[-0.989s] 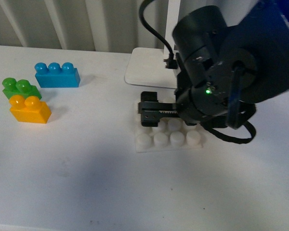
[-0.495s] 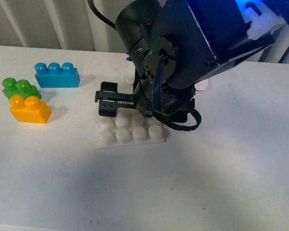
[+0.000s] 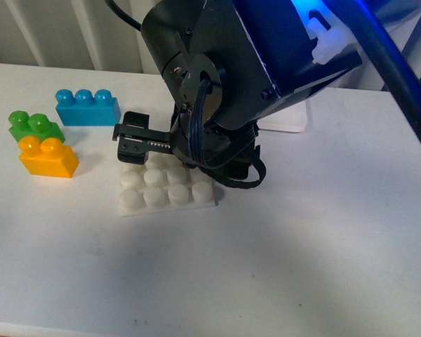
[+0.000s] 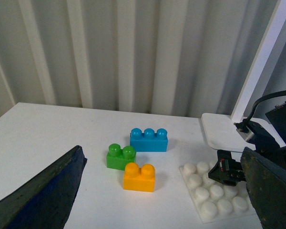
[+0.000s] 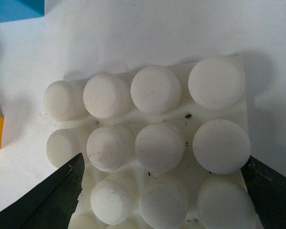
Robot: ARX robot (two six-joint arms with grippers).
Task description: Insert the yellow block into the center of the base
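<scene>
The yellow block (image 3: 48, 156) sits upright on the white table (image 3: 323, 246), on the robot's left side, studs up, and apart from the base (image 3: 165, 189), which lies flat to its right. A green brick (image 3: 34, 127) stands just behind the yellow block and touches it, and a blue three-stud brick (image 3: 88, 107) lies a little farther back, near the green one. The right arm (image 3: 217, 77) reaches down over the far part of the base. In the right wrist view the right gripper (image 5: 164, 162) has its two dark fingers (image 5: 62, 191) at opposite edges of the base, seemingly pinching the plate between them. The left gripper (image 4: 163, 157) hangs above the table with its fingers spread wide and nothing between them. A white lamp foot (image 4: 221, 131) with an upright pole (image 4: 257, 62) stands behind the base, before a ribbed wall (image 4: 133, 47).
</scene>
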